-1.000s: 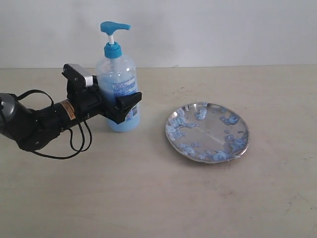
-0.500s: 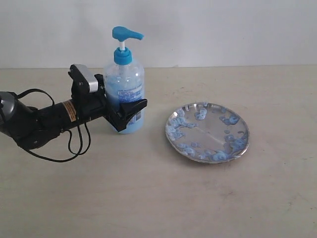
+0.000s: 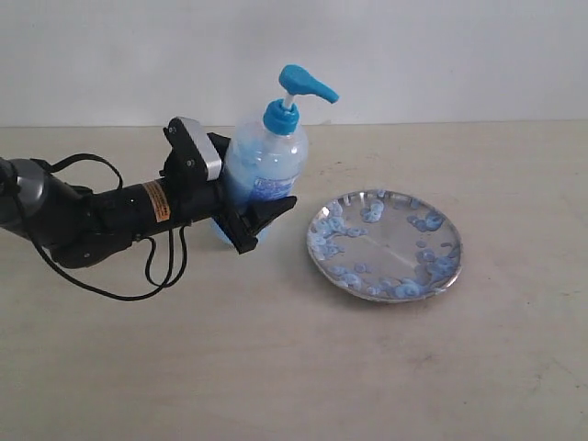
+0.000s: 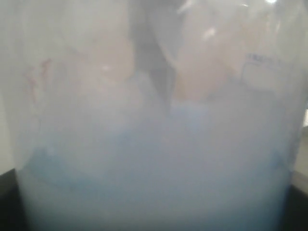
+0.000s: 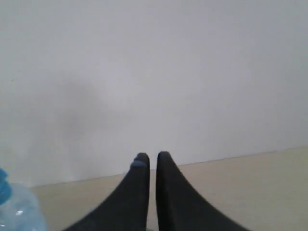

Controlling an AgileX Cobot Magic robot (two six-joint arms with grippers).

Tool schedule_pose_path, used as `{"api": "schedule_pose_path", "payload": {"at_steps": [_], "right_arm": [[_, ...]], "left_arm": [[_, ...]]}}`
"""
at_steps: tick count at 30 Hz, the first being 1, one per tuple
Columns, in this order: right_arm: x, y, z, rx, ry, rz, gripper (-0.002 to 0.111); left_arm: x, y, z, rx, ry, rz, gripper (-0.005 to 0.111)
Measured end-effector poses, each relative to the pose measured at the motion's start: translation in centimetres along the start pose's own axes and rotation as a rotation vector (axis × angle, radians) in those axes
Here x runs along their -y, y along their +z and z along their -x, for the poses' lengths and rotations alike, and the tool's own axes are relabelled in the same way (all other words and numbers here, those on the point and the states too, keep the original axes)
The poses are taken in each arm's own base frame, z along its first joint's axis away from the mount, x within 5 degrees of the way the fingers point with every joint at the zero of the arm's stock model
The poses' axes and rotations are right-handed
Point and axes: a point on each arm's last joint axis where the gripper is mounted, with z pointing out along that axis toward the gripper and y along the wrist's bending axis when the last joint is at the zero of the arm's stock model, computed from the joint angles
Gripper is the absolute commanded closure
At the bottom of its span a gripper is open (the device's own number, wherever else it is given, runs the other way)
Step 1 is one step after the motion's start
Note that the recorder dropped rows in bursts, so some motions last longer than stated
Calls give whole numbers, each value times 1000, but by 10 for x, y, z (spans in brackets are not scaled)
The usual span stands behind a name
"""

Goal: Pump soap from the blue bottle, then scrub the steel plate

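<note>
Near strip of the beige tabletop (image 3: pixel 276 367): bare surface.

Next back, right of the tabletop's middle and well in from the right edge: the steel plate (image 3: pixel 384 244), lying flat, mirror-bright. Pale blue foamy blobs (image 3: pixel 335 274) lie scattered mostly round its rim, with more along the side toward the bottle.

Level with it, the left arm (image 3: pixel 92 216) reaches in from the left edge, black, with a loose black cable (image 3: pixel 138 285) looping down from it toward the tabletop.

The left jaws are closed around the lower body of the blue bottle (image 3: pixel 266 165). One jaw crosses the bottle's front and the other is hidden behind it. The bottle sits just left of the plate and apart from it. It is tilted, top leaning toward the right edge, so the blue pump head (image 3: pixel 308 84) points out toward the plate. The jaws hide its base, so contact with the tabletop cannot be told. The soap (image 3: pixel 246 179), light blue, shows through the clear wall.

In the left wrist view the bottle (image 4: pixel 154 72) fills the picture, blurred, with pale blue liquid pooled in one part.

Right wrist view: the right jaws stand nearly together with only a thin slit between the black tips, holding nothing. One tip carries a small blue smear (image 5: pixel 138 164). A bit of the bottle (image 5: pixel 19 211) shows at the corner.

Farthest back: the tabletop's far edge, then a plain white wall (image 3: pixel 413 55).
</note>
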Motion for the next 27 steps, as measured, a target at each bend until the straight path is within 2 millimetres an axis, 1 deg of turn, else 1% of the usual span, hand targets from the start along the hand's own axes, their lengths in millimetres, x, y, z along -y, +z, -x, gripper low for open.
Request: {"api": "schedule_pose_path", "payload": {"at_steps": [2,4,6,7,10,12,14,16,19,22,27], "right_arm": [[-11,42,6,-51,-7,124,108],[-25,88,7,-120,13,303,108],[-40,124,11,-161,3,503,108],[-47,139,12,-176,6,600,108],[-64,170,13,-196,1,795,108],[-75,183,12,-201,-17,858,108],[-87,191,8,-218,-40,891,108],[-97,195,0,-244,-68,896,108],[-110,197,-15,-286,-163,884,108],[-116,198,-24,-315,-239,856,108],[-115,201,-24,-299,-266,814,108]], "left_arm": [[0,0,0,0,-2,4,103],[0,0,0,0,-2,4,103],[0,0,0,0,-2,4,103],[0,0,0,0,-2,4,103],[0,0,0,-1,-2,2,103],[1,1,1,-2,-3,2,103],[2,2,1,-1,-3,3,103],[1,4,2,-6,3,3,103],[1,9,5,-6,17,-1,103],[-1,12,7,-12,28,-1,103],[-2,14,8,-20,23,0,103]]}}
